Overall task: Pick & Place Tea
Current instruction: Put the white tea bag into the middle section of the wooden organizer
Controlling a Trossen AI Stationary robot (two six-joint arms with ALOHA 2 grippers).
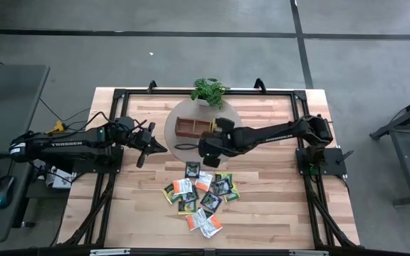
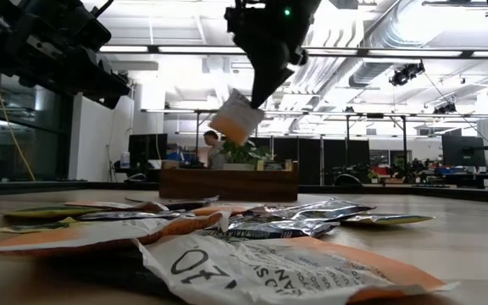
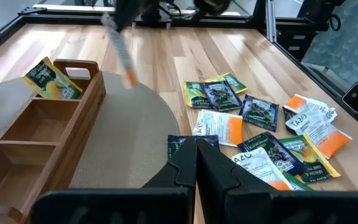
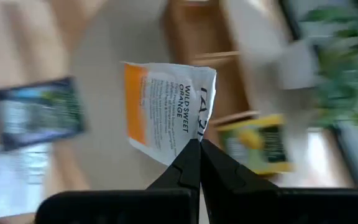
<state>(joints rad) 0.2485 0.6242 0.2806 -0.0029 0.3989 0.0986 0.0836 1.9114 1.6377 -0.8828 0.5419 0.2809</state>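
Carry step: right claw [image 4: 199, 144] clamped on orange-white sachet [image 4: 169, 112], lifted beside wooden tray [image 3: 36, 127]; next needs compartment alignment, release.

Robotics lab / open-plan tech workspace. Evidence: wooden bench [image 1: 262, 213] on black metal frame [image 1: 312, 206], two arms bolted at left and right edges, cabling off left edge. Floor [image 1: 191, 57] grey concrete with dark seams. Side desk [image 1: 6, 92] beyond left edge, mouse [image 1: 3, 190] with lit accent. Low view: exposed ceiling ducts [image 2: 379, 51], strip lights [image 2: 185, 49], row of monitors [image 2: 460, 151], person [image 2: 214, 146] seated at far desk.
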